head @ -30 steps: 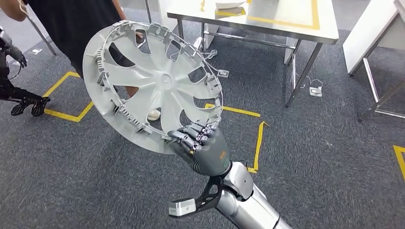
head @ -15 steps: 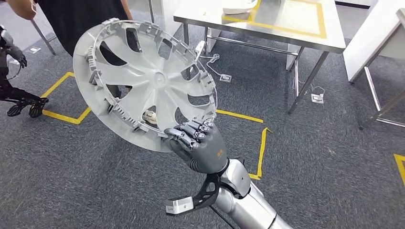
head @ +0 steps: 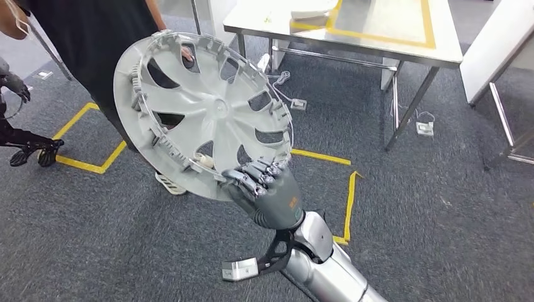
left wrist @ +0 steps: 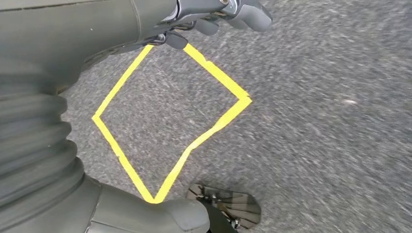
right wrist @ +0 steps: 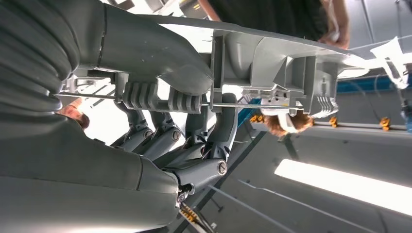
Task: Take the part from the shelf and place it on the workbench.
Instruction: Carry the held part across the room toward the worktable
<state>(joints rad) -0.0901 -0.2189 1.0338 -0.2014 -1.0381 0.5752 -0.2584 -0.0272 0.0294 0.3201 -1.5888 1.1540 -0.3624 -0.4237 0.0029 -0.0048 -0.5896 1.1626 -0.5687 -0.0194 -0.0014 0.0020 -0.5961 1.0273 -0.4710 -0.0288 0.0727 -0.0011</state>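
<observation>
Head view showed the right robot hand (head: 267, 195) holding a big grey wheel cover (head: 204, 116) by its lower rim, up in the air above the grey carpet floor (head: 428, 220). The cover was tilted, with its ribbed inside facing the camera. A person in a black top (head: 94, 44) stood just behind it. The shiny metal counter (head: 378, 31) was well apart, farther back. Yellow tape lines (head: 343, 189) lay on the floor. In the left wrist view, the left robot hand (left wrist: 214, 14) hung over the floor with its fingers open and nothing in them.
</observation>
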